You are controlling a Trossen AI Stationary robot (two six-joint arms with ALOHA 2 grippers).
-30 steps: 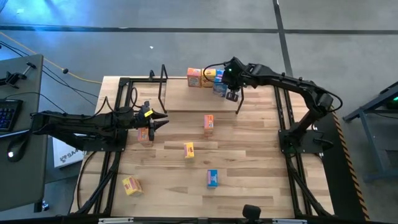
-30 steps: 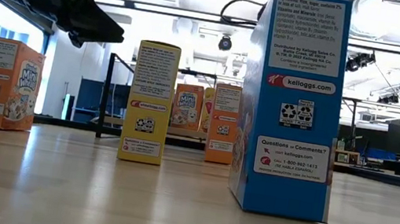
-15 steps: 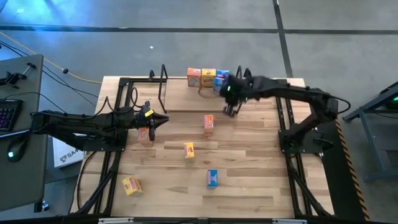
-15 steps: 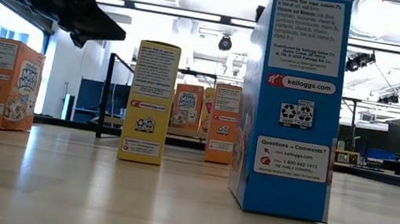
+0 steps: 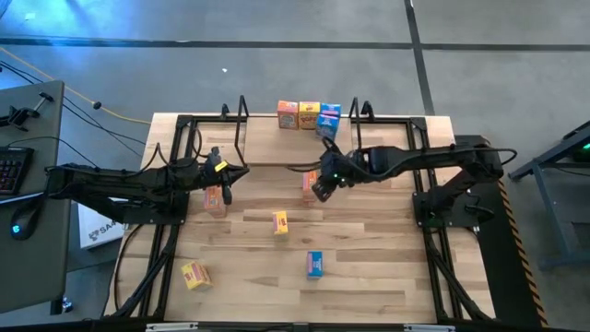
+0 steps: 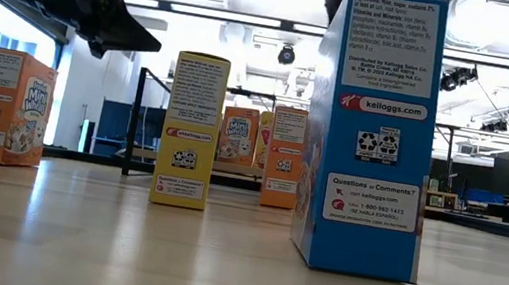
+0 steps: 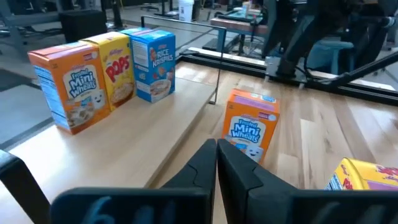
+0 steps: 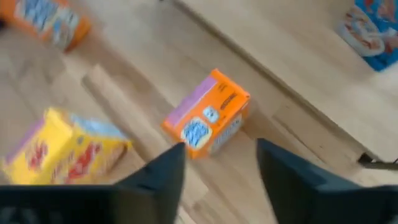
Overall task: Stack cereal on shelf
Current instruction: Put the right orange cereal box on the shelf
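The shelf (image 5: pixel 277 148) lies at the table's far side. Four cereal boxes stand on it: orange (image 7: pixel 68 90), yellow (image 7: pixel 118 68) and two blue (image 7: pixel 154 65). Another orange box (image 5: pixel 310 180) stands on the table just in front of the shelf. My right gripper (image 8: pixel 217 168) hangs open above this box (image 8: pixel 208 115) and touches nothing. My left gripper (image 5: pixel 235 173) is shut and empty above the table's left part, with a further orange box (image 5: pixel 214 196) beside it.
Loose boxes stand on the table: yellow (image 5: pixel 280 222) in the middle, blue (image 5: pixel 314 265) nearer the front, and another yellow one (image 5: pixel 194 275) at the near left. Black wire uprights (image 5: pixel 241 120) stand at the shelf's ends. Black frame rails (image 5: pixel 424 203) run along both table sides.
My right gripper has left a blue box on the shelf. It has gone toward the table's near side, and now hangs over the orange box in front of the shelf. My left gripper has shut where it is.
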